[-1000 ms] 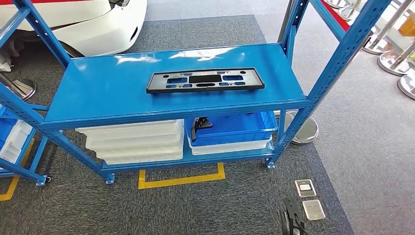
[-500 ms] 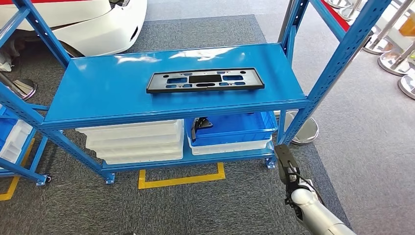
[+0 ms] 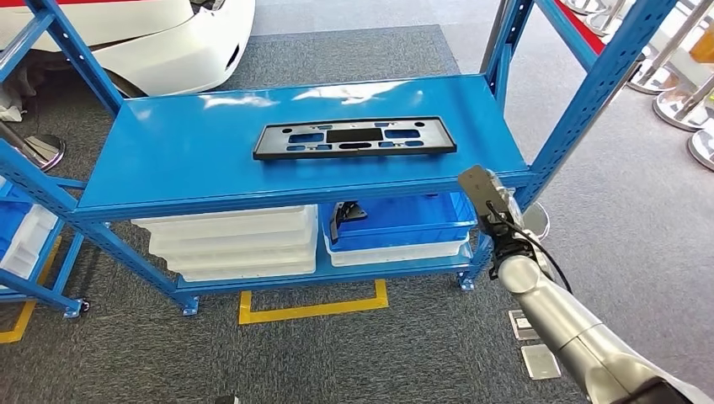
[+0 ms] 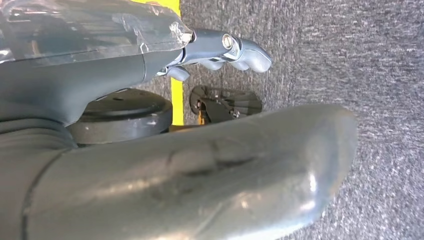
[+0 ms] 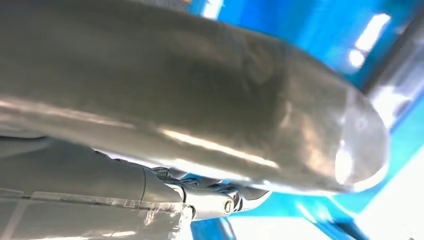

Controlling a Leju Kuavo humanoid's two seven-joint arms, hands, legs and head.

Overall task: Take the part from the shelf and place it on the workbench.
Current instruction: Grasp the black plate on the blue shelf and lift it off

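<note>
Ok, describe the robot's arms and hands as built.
The right arm is a smooth silver tube with a rounded wrist joint; a black cable loops along it to the grey right hand. The left hand has a thick glossy grey thumb, darker grey fingers with silver pins, and a clear film cover.

You had the black rectangular part [image 3: 354,138], a flat plate with cut-out slots and holes, lying flat and lengthwise near the middle of the blue shelf [image 3: 185,160], untouched.

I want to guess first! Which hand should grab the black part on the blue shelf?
Probably the right hand: it is raised at the shelf's front edge, near the black part. The left hand hangs over the carpet.
</note>
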